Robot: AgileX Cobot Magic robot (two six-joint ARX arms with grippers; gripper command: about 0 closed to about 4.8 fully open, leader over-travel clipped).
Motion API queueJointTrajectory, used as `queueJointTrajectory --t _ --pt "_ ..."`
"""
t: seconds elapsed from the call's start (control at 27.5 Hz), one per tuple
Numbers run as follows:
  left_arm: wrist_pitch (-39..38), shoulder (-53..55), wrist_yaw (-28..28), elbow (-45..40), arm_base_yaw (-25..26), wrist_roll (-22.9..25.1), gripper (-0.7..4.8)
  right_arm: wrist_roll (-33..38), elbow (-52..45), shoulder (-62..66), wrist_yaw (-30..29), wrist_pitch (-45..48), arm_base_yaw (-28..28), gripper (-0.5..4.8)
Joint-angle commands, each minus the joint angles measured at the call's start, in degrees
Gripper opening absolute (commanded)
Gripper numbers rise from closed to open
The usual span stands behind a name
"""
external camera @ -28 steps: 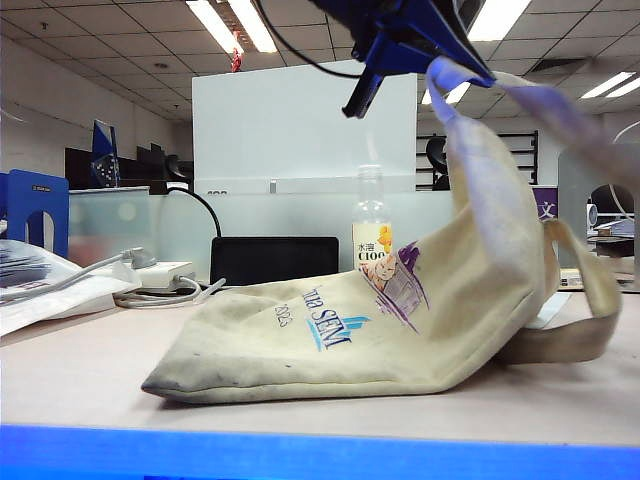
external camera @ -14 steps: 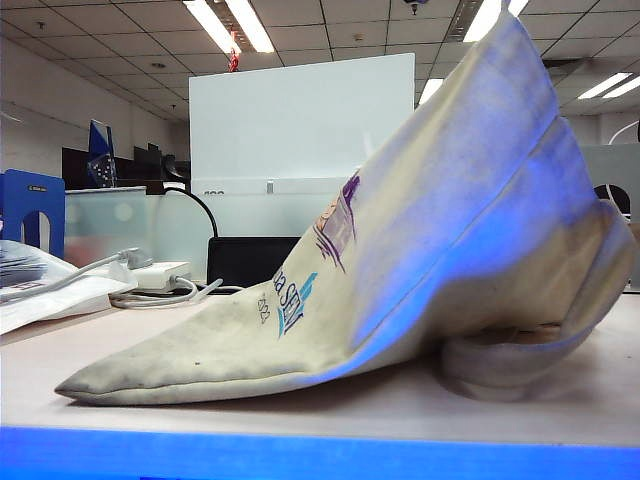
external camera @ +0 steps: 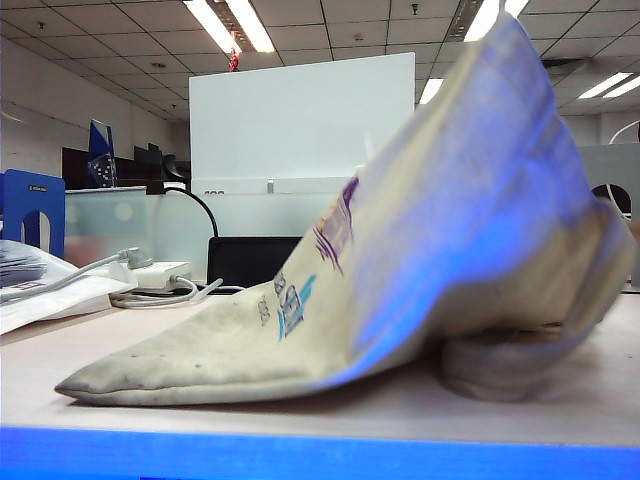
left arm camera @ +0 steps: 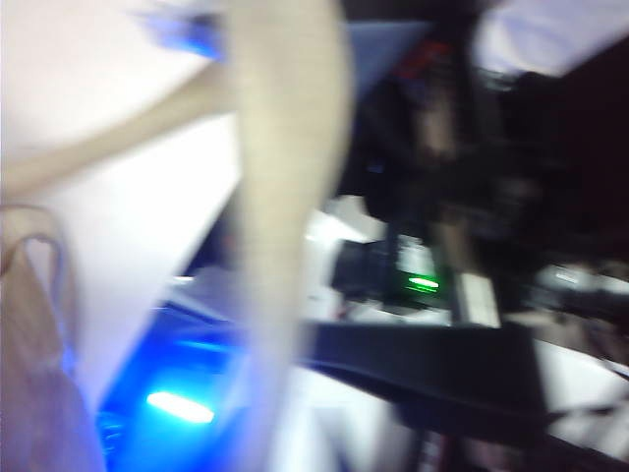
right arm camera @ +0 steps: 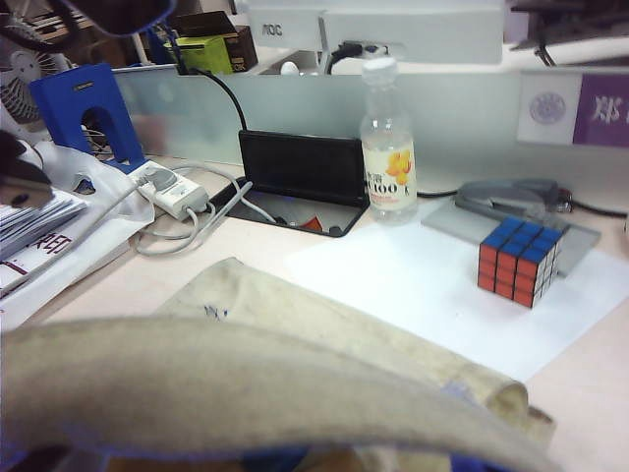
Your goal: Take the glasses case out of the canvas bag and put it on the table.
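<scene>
The off-white canvas bag (external camera: 450,250) lies on the beige table (external camera: 300,410) with its right side reared high like a tent and its printed side facing the exterior camera. A loop handle (external camera: 500,365) curls on the table beneath it. Neither gripper shows in the exterior view. The left wrist view is badly blurred: a canvas strap (left arm camera: 285,197) runs across it and no jaws can be made out. In the right wrist view a band of bag cloth (right arm camera: 246,393) lies across the jaws and hides them. The glasses case is hidden.
Behind the bag stand a drink bottle (right arm camera: 387,147), a black panel (right arm camera: 300,167) and a Rubik's cube (right arm camera: 519,261) on a white sheet (right arm camera: 413,280). A power strip with cables (right arm camera: 169,190), a blue bookend (right arm camera: 84,108) and stacked papers (right arm camera: 39,231) sit to one side.
A blue gripper that held the handle aloft has left the exterior view. The bag's right side rose steeply, now covering the bottle, and has sagged slightly since half a second ago.
</scene>
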Motion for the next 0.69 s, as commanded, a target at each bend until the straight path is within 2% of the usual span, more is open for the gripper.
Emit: queueJointTrajectory --t 0.04,0.18,0.22,0.25,0.29,0.33,0.4,0.55,0.62,0.69 --pt "-0.15 -0.55 4.98 0.2 -0.66 -0.2 1.63 -1.31 0.26 0.11 -0.07 2.67 -0.02 4.36" --pt "-0.13 -0.55 8.92 0.2 -2.36 -0.04 1.74 -1.33 0.22 0.5 -0.13 3.63 -0.04 4.36" --pt "-0.09 -0.55 8.83 0.22 -2.71 0.04 2.39 -1.36 0.22 0.5 -0.26 3.69 -0.02 4.36" --pt "0.15 -0.55 8.61 0.22 -2.69 0.0 2.72 -1.36 0.22 0.5 -0.26 3.63 -0.02 4.36" --pt "1.4 -0.55 7.87 0.22 -2.54 -0.42 3.32 -1.33 0.22 0.5 -0.31 3.48 -0.02 4.36" --pt "2.27 -0.57 7.78 0.33 -2.45 -0.98 3.5 -1.33 0.22 0.5 -0.52 3.43 -0.02 4.36" --pt "5.07 -0.57 8.96 0.7 -1.57 -4.24 3.51 -1.33 0.22 0.52 -2.03 3.45 0.0 4.36" --pt "13.05 -0.55 10.36 0.68 -0.46 -7.17 3.5 -1.31 0.13 0.5 -4.81 3.37 0.07 4.36" --pt "20.98 -0.55 10.38 0.66 -0.48 -9.92 3.5 -1.29 0.11 0.52 -4.94 2.95 1.09 4.36" --pt "25.2 -0.07 10.36 0.66 -0.48 -13.31 3.51 -1.31 0.11 0.52 -4.79 3.02 1.86 4.36"
